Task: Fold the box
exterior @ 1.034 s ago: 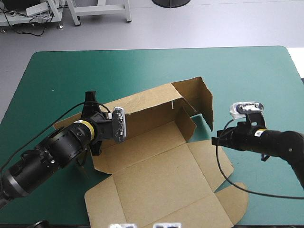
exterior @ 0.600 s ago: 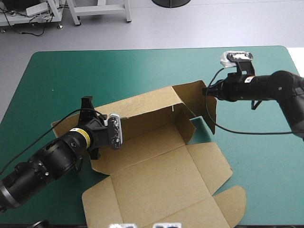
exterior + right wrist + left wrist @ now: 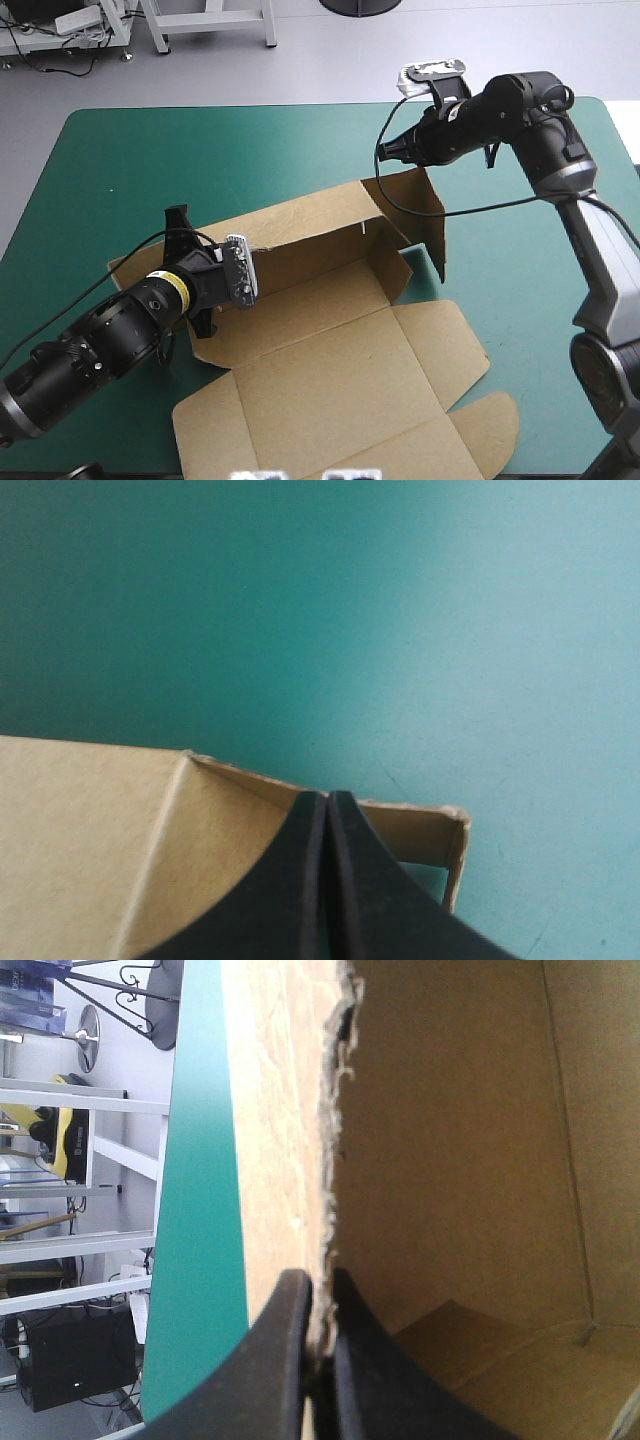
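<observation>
1. The box [image 3: 330, 350] is lying around the middle of the table [image 3: 150, 160]. Its base and lid panels are lying flat toward the near edge, its long wall [image 3: 310, 225] is standing on the far side, and a side flap [image 3: 430, 235] is standing at that wall's right end.
2. The left gripper [image 3: 320, 1285] is pinching the long wall's ragged top edge near its left end, with its fingers all but closed on the board. It should be holding that wall upright and steady rather than pulling, so the edge is not tearing further.
3. The right gripper [image 3: 327, 798] is closed into one empty point and is hovering over the corner where the side flap meets the long wall. I cannot tell whether it is touching the board.
4. The step in hand looks like turning the side flap inward. The closed tip is best pushing from the flap's outer face, low beside the crease and slowly, so the board is bending at the score and not buckling.
5. The sheet risks sliding toward the table's left edge, so the left grip is acting as the anchor.
</observation>
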Action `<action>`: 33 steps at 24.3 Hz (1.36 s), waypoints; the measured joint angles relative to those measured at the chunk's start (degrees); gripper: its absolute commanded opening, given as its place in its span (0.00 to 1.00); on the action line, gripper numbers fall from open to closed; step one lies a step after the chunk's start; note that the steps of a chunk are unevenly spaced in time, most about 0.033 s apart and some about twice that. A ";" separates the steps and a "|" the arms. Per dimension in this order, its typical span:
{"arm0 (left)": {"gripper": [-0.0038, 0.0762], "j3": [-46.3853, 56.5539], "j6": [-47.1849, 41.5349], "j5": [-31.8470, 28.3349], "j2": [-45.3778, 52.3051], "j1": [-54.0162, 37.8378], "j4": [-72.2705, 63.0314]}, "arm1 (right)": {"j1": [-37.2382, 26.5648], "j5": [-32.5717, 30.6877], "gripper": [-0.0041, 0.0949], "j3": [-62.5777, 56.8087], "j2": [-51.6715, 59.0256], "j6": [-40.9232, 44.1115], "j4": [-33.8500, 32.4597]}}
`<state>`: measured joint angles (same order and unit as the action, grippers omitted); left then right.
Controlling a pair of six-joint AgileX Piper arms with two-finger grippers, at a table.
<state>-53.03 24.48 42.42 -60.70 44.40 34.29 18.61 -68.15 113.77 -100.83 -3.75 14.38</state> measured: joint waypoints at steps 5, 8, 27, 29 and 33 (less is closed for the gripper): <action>0.04 0.00 0.62 0.00 0.00 0.00 -0.16 | 0.00 -3.07 0.04 8.97 -8.34 1.05 -2.40; 0.04 0.00 0.62 0.06 0.00 0.00 -0.16 | 0.00 -3.07 0.04 9.98 -9.71 1.09 -2.70; 0.04 0.00 0.60 -0.16 0.00 0.05 -0.22 | 0.04 -3.01 0.04 -0.38 -8.44 1.09 -2.88; 0.04 0.00 0.11 -0.22 0.00 0.05 0.19 | 0.04 -3.06 0.04 -2.48 -6.14 1.09 -2.88; 0.04 0.00 -0.24 -0.36 0.00 0.05 0.31 | 0.04 -3.02 0.04 -8.61 -0.58 0.58 -1.86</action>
<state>-53.03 24.23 42.06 -60.70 44.45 34.60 18.66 -71.18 105.16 -101.41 -3.16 12.51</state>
